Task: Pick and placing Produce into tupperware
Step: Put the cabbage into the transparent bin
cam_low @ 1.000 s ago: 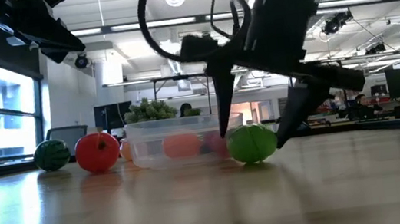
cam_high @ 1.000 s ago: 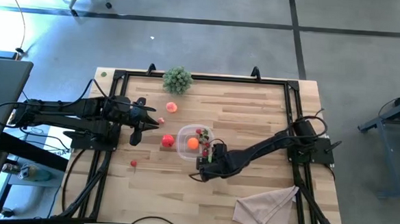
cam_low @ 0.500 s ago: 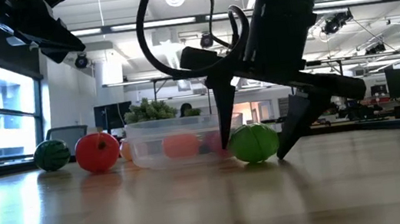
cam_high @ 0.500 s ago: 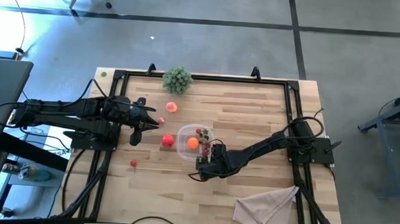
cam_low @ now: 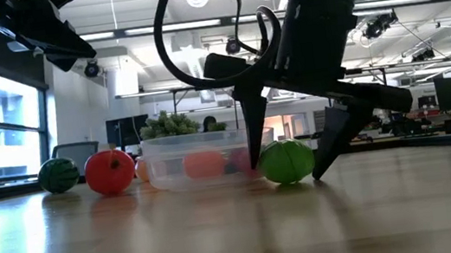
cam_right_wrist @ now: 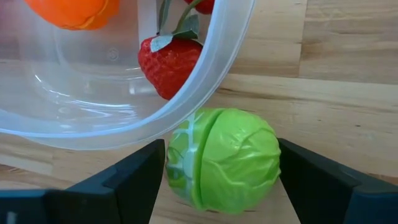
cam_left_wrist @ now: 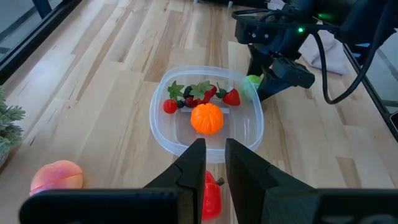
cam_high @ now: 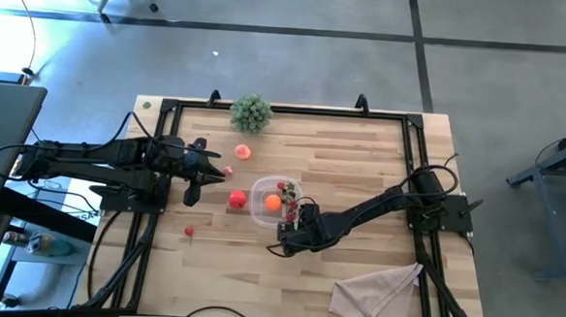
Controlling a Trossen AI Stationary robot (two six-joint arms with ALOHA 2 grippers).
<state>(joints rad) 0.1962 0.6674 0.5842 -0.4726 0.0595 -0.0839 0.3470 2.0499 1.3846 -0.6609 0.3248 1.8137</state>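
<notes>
The clear tupperware [cam_high: 271,202] [cam_left_wrist: 161,134] sits mid-table and holds an orange [cam_left_wrist: 206,118], a strawberry [cam_right_wrist: 168,65] and small leafy berries. A green cabbage ball [cam_right_wrist: 224,158] [cam_low: 285,160] rests on the table against the tupperware's near wall. My right gripper [cam_low: 286,173] is open and comes down over the ball, one finger on each side; I cannot tell whether they touch it. My left gripper [cam_left_wrist: 212,155] hovers shut to the left of the tupperware, above a red tomato [cam_high: 236,201]. A peach [cam_high: 243,152] and two small red pieces [cam_high: 189,232] lie on the wood.
A grey-green plant sprig [cam_high: 251,111] stands at the far edge. A beige cloth [cam_high: 378,290] lies near the right near corner. A dark green striped ball [cam_low: 58,176] shows at the left in the low view. Black frame rails border the table.
My right gripper has sunk a little toward the table, and its fingertips now reach lower on both sides of the green ball. The left arm has kept still.
</notes>
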